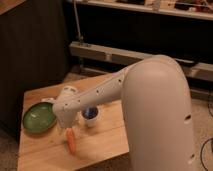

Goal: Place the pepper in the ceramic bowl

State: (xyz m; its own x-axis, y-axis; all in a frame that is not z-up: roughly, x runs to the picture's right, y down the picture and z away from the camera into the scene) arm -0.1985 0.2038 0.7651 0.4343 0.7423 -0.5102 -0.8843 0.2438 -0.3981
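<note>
White cup (90,114) on wooden table (42,152)

Tool (66,128) mostly hidden by arm (102,91), just above pepper (72,144) (top end covered); cup (92,115) partly occluded; surface (42,152) cut at btm.
</note>
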